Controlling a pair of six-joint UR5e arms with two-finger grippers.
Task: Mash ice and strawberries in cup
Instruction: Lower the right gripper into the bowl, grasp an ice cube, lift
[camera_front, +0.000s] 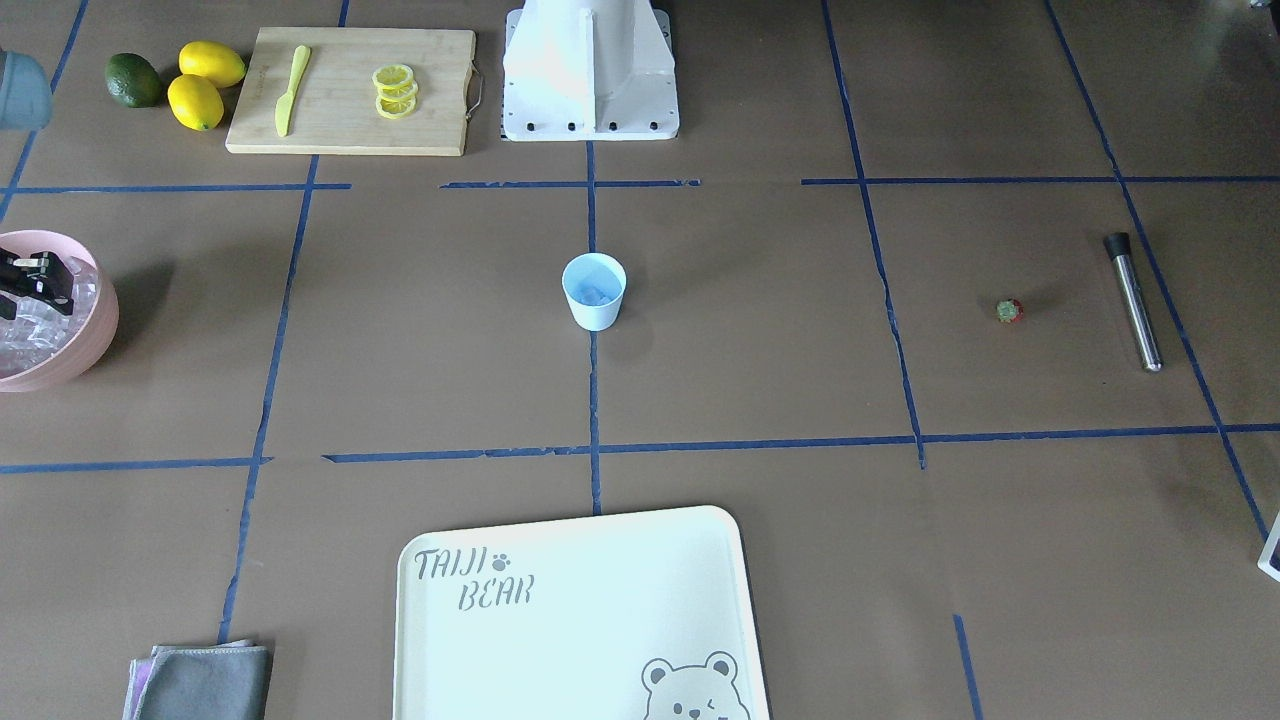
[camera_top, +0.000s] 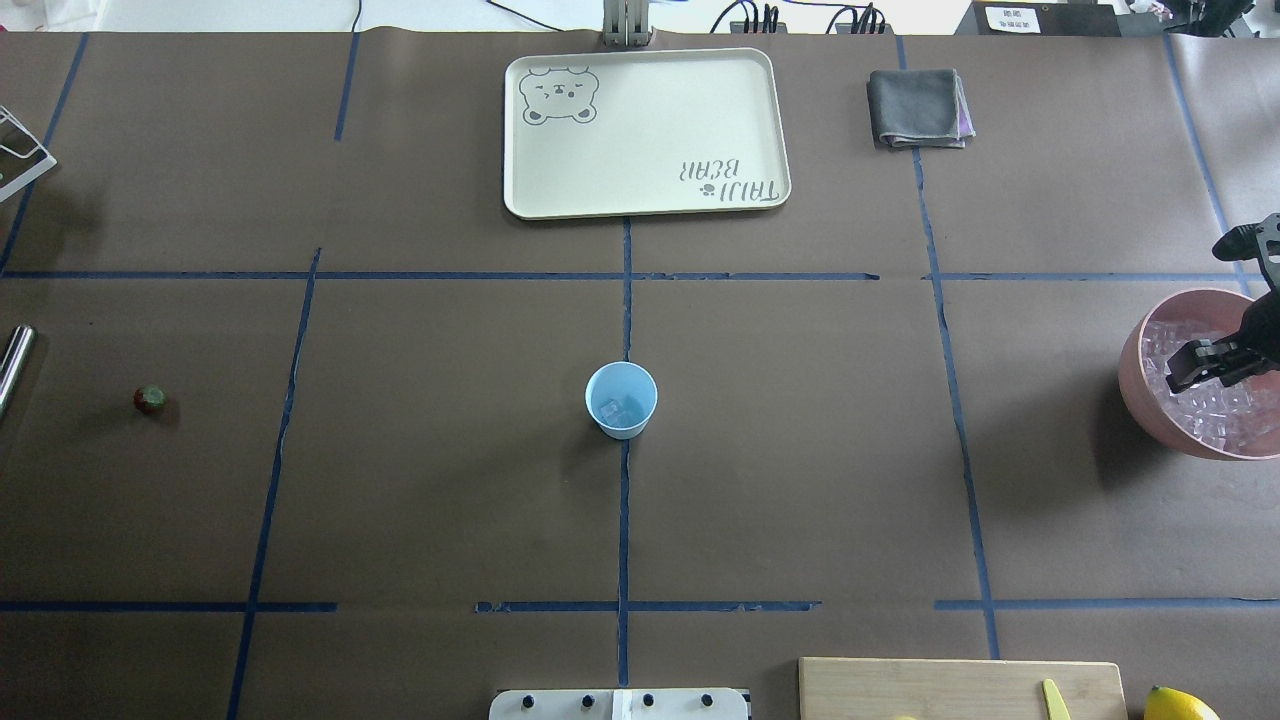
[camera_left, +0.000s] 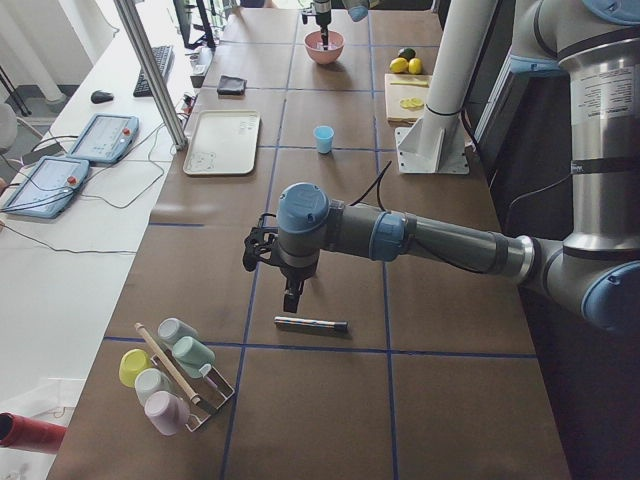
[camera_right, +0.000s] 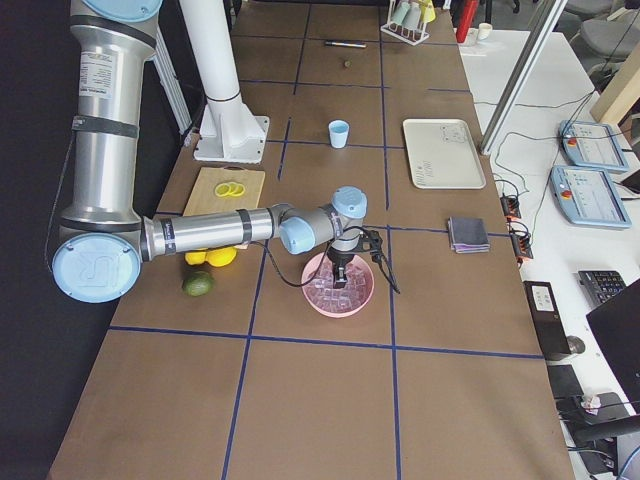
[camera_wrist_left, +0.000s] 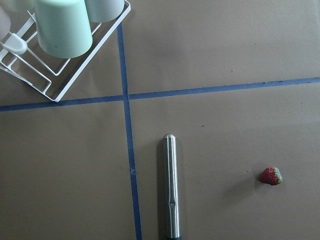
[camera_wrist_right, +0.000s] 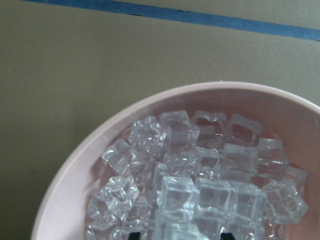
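The light blue cup (camera_front: 594, 290) stands at the table's middle and also shows in the overhead view (camera_top: 621, 400); a few ice cubes (camera_top: 615, 408) lie in it. The pink bowl (camera_top: 1135, 370) holds many ice cubes (camera_wrist_right: 200, 190). My right gripper (camera_top: 1195, 365) hangs over the bowl, jaws open, tips down in the ice (camera_wrist_right: 178, 236). The strawberry (camera_front: 1009, 311) lies alone on the table, next to a steel muddler (camera_front: 1133, 300). My left gripper (camera_left: 291, 296) hovers above the muddler (camera_wrist_left: 171, 187) and strawberry (camera_wrist_left: 270, 176); I cannot tell whether it is open or shut.
A cream tray (camera_front: 580, 620) and a grey cloth (camera_front: 205, 680) lie at the operators' side. A cutting board (camera_front: 350, 90) holds lemon slices and a yellow knife, with lemons (camera_front: 200, 85) and an avocado beside it. A rack of cups (camera_wrist_left: 60, 35) stands near the muddler.
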